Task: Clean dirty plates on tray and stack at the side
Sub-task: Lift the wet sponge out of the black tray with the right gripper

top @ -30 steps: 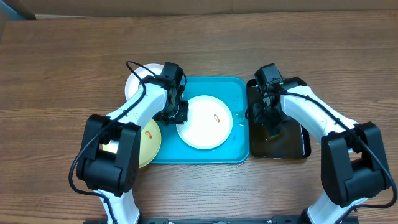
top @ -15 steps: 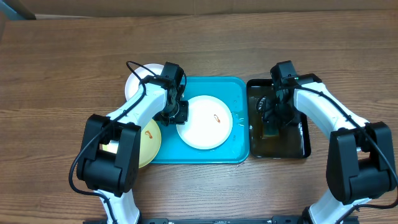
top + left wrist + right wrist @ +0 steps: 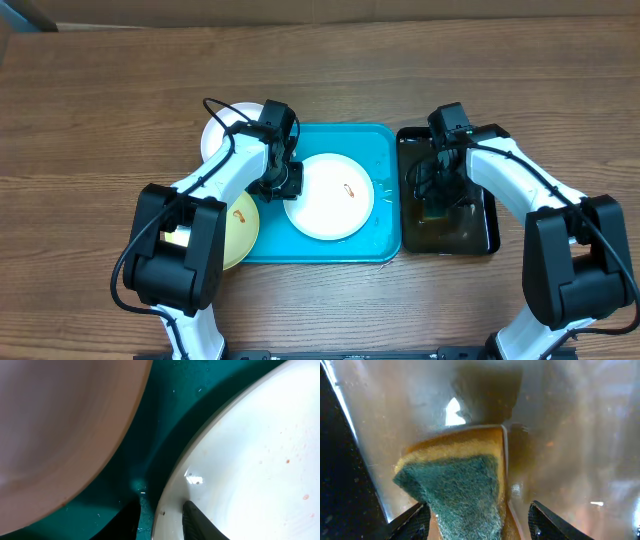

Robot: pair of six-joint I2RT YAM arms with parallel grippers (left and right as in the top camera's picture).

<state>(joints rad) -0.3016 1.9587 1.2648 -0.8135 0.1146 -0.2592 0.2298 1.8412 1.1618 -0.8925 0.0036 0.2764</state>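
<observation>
Your left pincer (image 3: 285,182) is part open around the left rim of the white plate (image 3: 335,205). In the wrist view one finger lies on the plate's upper face and the other sits outside the rim, on the turquoise tray (image 3: 372,140) side. That plate lies flat near the middle of the tray, with a small orange-red smear (image 3: 349,188) right of its centre.

The second white plate (image 3: 222,135) sits at the tray's rear-left corner, just behind the left pincer. The yellow-green plate (image 3: 240,232) sits at the front-left corner, partly under the left arm. Whether these two overlap the tray's rim or only touch it is not clear from above.

Your right pincer (image 3: 479,506) is released. Its jaws stand spread either side of the sponge (image 3: 465,485), and the right finger is visibly clear of it. The sponge lies green face up in brown liquid in the black tray (image 3: 485,225), which stands just beside the turquoise tray's right wall.

The middle plate's front and right edges lie close to the tray's raised rim. Bare wooden surface (image 3: 100,100) extends behind, left and right of both trays.
</observation>
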